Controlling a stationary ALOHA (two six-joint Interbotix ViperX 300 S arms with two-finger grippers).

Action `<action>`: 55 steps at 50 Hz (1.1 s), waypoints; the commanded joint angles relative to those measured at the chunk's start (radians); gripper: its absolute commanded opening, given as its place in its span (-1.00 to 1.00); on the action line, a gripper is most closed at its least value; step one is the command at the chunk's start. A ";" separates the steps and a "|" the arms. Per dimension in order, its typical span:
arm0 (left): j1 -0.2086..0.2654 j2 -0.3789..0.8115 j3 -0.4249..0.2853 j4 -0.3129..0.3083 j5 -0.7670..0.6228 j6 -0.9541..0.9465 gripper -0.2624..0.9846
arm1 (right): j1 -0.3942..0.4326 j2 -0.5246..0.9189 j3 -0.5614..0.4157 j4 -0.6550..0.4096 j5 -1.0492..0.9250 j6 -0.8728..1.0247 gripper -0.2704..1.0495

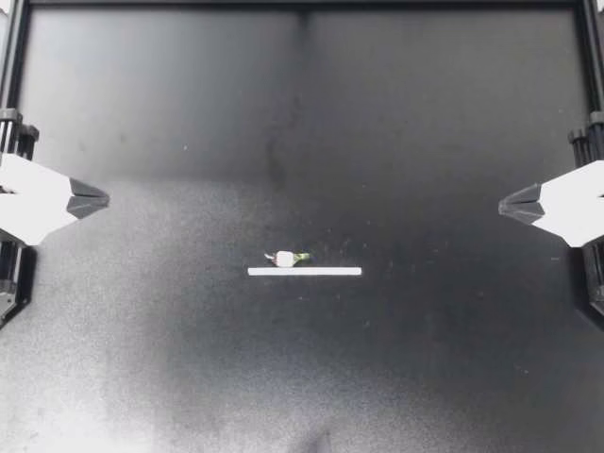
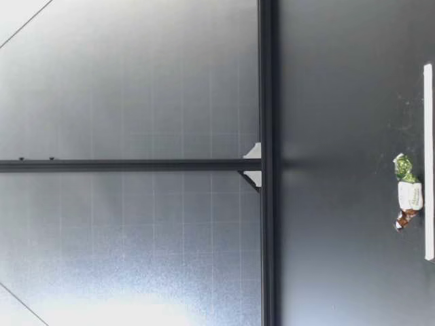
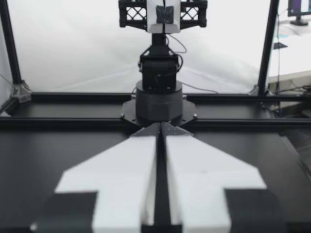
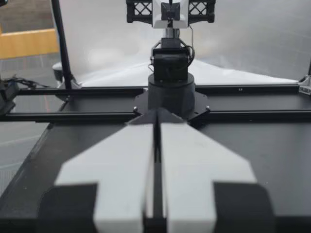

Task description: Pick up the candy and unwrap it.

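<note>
Looking from above, you find the candy (image 1: 286,258) a little toward 6 o'clock from the middle of the surface (image 1: 302,123), lying at the 12 o'clock edge of a white strip (image 1: 326,272), perhaps touching it. The left pincer (image 1: 104,199) sits at 9 o'clock, the right pincer (image 1: 502,204) at 3 o'clock, each pressed together, empty, well apart from the candy.
</note>
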 commanded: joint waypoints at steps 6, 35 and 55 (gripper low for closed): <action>0.006 0.012 -0.003 -0.002 -0.017 0.006 -0.75 | 0.002 0.054 -0.067 0.031 -0.011 0.015 -0.77; 0.006 0.023 0.017 -0.002 -0.084 0.083 -0.75 | -0.104 0.680 -0.449 0.032 0.408 0.028 -0.77; 0.006 0.025 0.028 0.000 -0.121 0.086 -0.75 | -0.101 1.006 -0.634 -0.012 0.594 0.015 -0.07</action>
